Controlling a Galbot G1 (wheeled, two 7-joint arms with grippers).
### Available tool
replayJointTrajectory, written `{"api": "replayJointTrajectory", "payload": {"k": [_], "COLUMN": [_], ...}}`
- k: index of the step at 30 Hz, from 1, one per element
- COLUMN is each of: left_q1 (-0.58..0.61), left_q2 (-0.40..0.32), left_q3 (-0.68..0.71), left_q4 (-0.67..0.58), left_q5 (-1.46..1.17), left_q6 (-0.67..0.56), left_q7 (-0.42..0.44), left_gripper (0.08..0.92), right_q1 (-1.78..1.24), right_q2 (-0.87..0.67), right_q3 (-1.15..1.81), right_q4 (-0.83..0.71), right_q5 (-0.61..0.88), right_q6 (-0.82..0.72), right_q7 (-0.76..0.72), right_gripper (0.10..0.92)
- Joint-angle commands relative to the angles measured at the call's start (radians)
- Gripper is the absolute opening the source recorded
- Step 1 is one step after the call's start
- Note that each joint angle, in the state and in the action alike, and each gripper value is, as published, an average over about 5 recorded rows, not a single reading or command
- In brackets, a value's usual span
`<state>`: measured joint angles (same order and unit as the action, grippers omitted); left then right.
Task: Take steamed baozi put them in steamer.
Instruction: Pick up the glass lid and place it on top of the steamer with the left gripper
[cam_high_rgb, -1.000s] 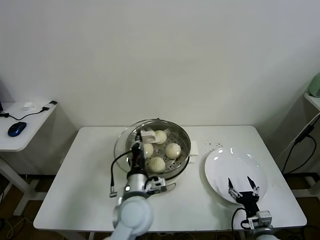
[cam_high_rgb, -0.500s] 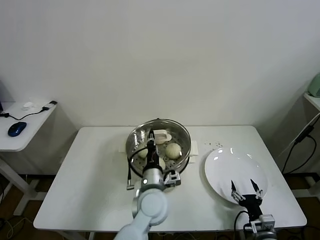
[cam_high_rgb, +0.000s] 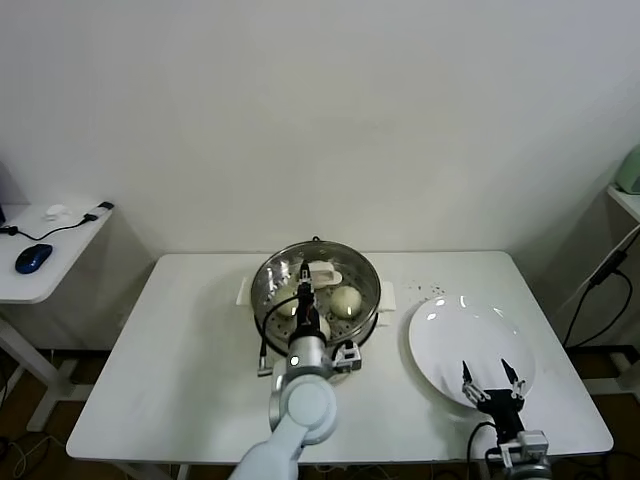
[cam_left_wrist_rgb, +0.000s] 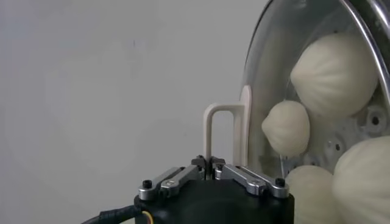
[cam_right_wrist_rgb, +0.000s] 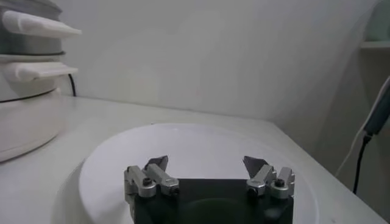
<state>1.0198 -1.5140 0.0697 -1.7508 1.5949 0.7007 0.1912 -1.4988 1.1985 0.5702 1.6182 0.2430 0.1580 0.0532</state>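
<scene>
Baozi, the small round cream-white dough buns, already lie in the round shiny steel steamer on its perforated tray, and no bun is left on the flat white plate.

Nearest to me, my right gripper hangs low over the near edge of that plate, its jaws spread wide and holding nothing. It is well apart from the steamer and plays no part now.

Further out, my left gripper sits over the steamer, jaws pinched fully together on the white loop handle of the round glass lid. In the left wrist view the handle stands straight out from between my closed fingers, and the lid's glass lies just beyond it, with the buns showing through the glass on the far side. So the buns lie off to the right of my left jaws in that view, to the side of the handle, behind the lid. My left arm is clearly the nearer one to them.

The buns look smooth, domed and pale, close together; I count about four through the glass. I judge the loading done and the lid about to be seated squarely on the rim.
</scene>
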Motion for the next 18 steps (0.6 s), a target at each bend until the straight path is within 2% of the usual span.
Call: {"api": "replayJointTrajectory", "payload": {"k": [1,5,8,13,18], "left_q1": [0.0,-0.001,-0.002,-0.003,0.024], "left_q2": [-0.006,-0.007,-0.003,0.022,0.075], "left_q3": [0.003,0.0,0.0,0.014,0.031], "left_q4": [0.016,0.022,0.015,-0.042,-0.162], "left_q5": [0.008,0.011,0.002,-0.046,-0.11], "left_q6": [0.004,-0.004,-0.007,-0.003,-0.003], "left_q7": [-0.009,-0.02,-0.019,0.0,0.05], "left_gripper": [0.138,0.144,0.195,0.342,0.498], "right_q1": [0.004,0.008,0.009,0.007,0.007], "right_q2": [0.001,0.002,0.001,-0.005,-0.007], "right_q3": [0.0,0.001,0.002,0.004,-0.002], "right_q4": [-0.01,-0.013,-0.011,0.0,0.012], "right_q5": [-0.016,-0.024,-0.023,-0.018,0.011], "right_q6": [0.023,0.029,0.026,0.008,-0.009], "right_q7": [0.003,0.003,0.001,-0.007,0.007], "right_gripper": [0.823,0.823,0.823,0.823,0.823]}}
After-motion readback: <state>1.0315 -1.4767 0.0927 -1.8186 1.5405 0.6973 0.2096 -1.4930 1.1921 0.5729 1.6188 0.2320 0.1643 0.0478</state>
